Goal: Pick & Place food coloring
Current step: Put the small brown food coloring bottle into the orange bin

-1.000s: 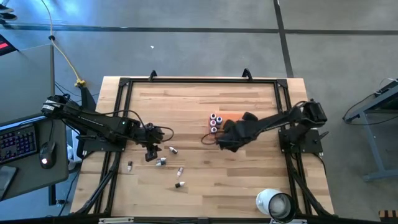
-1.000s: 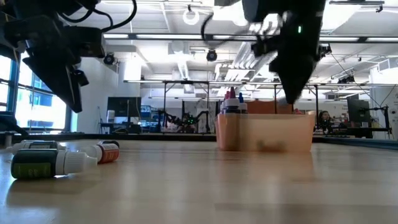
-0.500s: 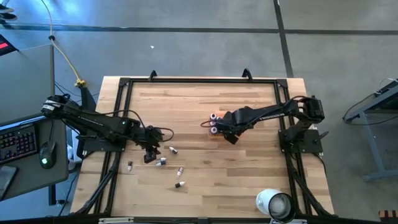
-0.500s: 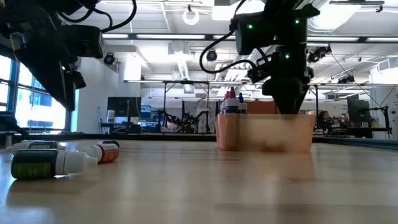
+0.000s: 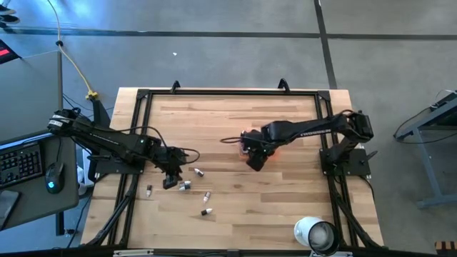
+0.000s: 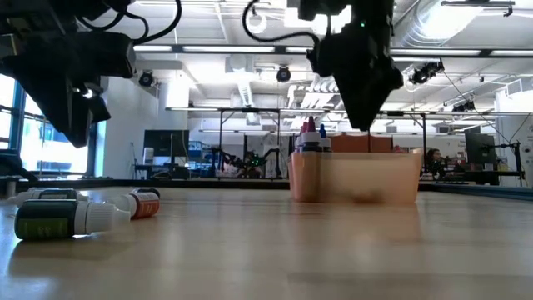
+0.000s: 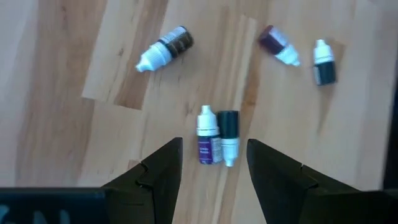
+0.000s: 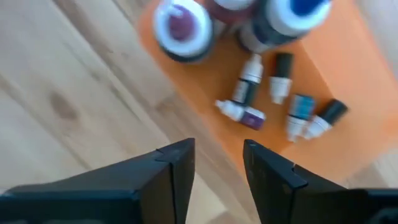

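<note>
Several tiny food coloring bottles lie on their sides on the wooden table at the near left (image 5: 184, 185). My left gripper (image 5: 170, 182) hovers open over them. In the left wrist view its fingers (image 7: 213, 144) stand apart above a purple-labelled bottle (image 7: 207, 135) and a dark bottle (image 7: 228, 134) that lie side by side. My right gripper (image 5: 253, 155) is open and empty above the orange tray (image 5: 277, 148). Several small bottles (image 8: 249, 93) lie on the tray's floor, and at least four upright bottles (image 8: 181, 25) stand at one end.
A large white roll (image 5: 314, 234) stands at the near right corner. A black frame (image 5: 228, 93) runs around the table's edges. In the low view two bottles (image 6: 58, 218) lie close at the left and the tray (image 6: 358, 179) stands mid-table.
My right gripper dipped over the orange tray, then rose clear of it and shifted toward the table's left, and now points more steeply down. My left gripper has turned a little at the wrist over the loose bottles. The bottles on the table have kept still.
</note>
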You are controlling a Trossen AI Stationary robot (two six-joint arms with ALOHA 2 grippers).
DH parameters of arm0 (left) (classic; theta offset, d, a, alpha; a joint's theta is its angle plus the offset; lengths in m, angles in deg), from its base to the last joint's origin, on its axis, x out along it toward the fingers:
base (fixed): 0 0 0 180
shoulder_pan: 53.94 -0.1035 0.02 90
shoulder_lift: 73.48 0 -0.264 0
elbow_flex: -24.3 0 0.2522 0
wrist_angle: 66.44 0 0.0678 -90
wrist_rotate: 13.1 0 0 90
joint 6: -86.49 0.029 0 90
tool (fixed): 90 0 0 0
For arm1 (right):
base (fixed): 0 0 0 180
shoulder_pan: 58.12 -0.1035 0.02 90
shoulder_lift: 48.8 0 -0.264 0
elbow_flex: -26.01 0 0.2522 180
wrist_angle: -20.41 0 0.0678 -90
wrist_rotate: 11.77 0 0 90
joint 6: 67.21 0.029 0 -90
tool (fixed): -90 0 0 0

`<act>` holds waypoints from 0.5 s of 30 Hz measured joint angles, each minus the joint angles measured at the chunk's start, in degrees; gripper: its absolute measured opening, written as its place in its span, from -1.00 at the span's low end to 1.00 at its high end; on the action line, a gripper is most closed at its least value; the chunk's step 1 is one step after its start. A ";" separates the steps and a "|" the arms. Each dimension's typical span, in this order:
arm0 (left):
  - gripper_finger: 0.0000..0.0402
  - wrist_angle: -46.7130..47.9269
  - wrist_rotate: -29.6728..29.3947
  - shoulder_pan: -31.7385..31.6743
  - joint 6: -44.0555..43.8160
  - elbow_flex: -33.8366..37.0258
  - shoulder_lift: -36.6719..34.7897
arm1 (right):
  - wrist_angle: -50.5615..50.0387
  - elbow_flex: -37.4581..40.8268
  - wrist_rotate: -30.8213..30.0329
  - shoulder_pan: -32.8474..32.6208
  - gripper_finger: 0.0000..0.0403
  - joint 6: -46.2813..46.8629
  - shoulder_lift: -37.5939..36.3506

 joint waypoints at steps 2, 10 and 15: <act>-0.12 -0.06 -0.50 0.00 -0.06 0.00 1.17 | 1.37 -0.08 -0.04 -1.25 -0.36 1.67 0.01; -0.12 0.76 -2.89 3.16 1.67 0.02 8.81 | 5.62 2.67 -0.91 -7.76 -0.36 6.14 -0.01; -0.12 -0.31 -4.35 5.16 1.37 0.01 14.07 | 6.53 3.00 -1.60 -10.76 -0.36 10.99 -0.01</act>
